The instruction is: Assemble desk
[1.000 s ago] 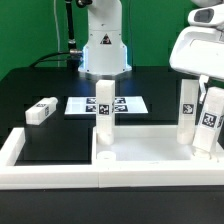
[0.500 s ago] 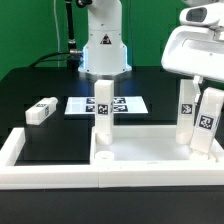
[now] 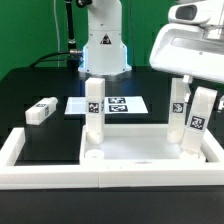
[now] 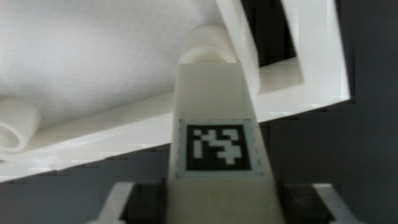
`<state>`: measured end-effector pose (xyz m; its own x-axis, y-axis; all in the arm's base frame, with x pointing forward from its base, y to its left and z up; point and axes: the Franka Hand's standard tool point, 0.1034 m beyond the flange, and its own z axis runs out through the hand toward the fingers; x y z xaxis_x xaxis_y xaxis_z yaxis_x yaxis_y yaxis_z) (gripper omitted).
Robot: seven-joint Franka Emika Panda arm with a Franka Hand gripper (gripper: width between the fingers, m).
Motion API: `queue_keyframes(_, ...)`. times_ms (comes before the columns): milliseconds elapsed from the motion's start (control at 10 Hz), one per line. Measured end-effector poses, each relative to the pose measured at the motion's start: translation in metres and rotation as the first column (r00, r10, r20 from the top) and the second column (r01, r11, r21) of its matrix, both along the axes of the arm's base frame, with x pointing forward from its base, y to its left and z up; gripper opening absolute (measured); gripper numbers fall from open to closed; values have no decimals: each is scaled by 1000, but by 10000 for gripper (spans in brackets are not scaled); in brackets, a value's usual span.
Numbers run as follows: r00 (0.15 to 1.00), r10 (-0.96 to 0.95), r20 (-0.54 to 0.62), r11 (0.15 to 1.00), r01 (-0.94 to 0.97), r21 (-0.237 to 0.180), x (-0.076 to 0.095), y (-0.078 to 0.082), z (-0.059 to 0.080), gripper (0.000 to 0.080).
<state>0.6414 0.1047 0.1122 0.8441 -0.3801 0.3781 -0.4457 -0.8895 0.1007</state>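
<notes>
The white desk tabletop (image 3: 140, 148) lies upside down at the front, against the fence. Two white tagged legs stand upright on it: one at its left (image 3: 94, 110) and one at its right (image 3: 178, 115). My gripper (image 3: 198, 88) is shut on a third leg (image 3: 200, 125), held slightly tilted at the tabletop's right corner. In the wrist view this tagged leg (image 4: 217, 120) runs from between my fingers (image 4: 135, 196) down to the tabletop's corner (image 4: 107, 60). A fourth leg (image 3: 41, 110) lies loose on the black table at the exterior view's left.
A low white fence (image 3: 14, 148) borders the left and front of the workspace. The marker board (image 3: 125, 104) lies flat behind the tabletop. The robot base (image 3: 103, 45) stands at the back.
My gripper has moved toward the exterior view's left with the leg in it. The tabletop and its two standing legs have shifted left with it.
</notes>
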Motion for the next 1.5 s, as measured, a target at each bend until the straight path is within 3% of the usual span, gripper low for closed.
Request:
queue_keyframes(200,1000,2,-1,1000,-2,-1,0,0,-1,534)
queue_keyframes(300,1000,2,-1,1000,-2,-2,0,0,-1,534)
queue_keyframes(400,1000,2,-2,1000,-2,-3,0,0,-1,630)
queue_keyframes(1100,1000,3,-4,1000,-3,-3,-1,-1,-2,649)
queue_keyframes(1300,999,-37,-9,997,37,74,2,-14,22,649)
queue_keyframes(1500,997,-62,-53,993,67,98,4,-24,32,649)
